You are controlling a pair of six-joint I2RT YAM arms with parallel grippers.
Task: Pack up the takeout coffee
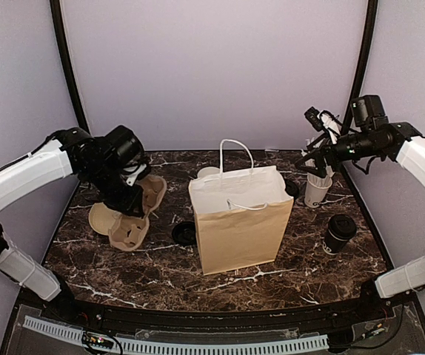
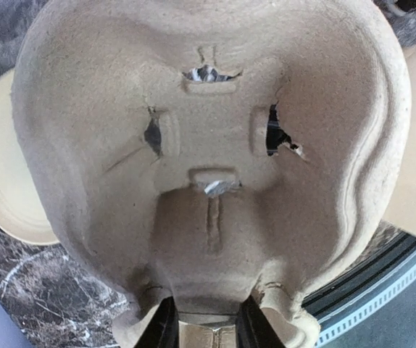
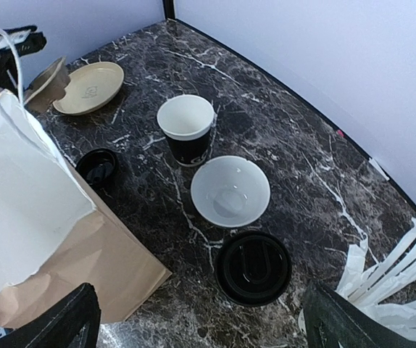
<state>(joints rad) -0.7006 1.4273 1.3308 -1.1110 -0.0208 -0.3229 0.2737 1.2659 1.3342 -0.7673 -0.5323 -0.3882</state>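
Top external: the left claw [image 1: 140,198] is clamped on a tilted pulp cup carrier [image 1: 152,191]. A lidded coffee cup [image 1: 340,233] stands on the tabletop [image 1: 272,288], right of the paper bag [image 1: 238,229].

Left wrist: both fingers [image 2: 166,326] pinch the carrier's narrow middle.

Right wrist: the right claw [image 3: 201,308] is spread wide and empty. Beyond it an open coffee cup [image 3: 186,130] stands just beside a white bowl [image 3: 230,192] and a black lid [image 3: 253,267].

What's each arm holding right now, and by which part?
Left gripper: jaws clamped on the narrow middle of the pulp cup carrier. Right gripper: jaws open, holding nothing.
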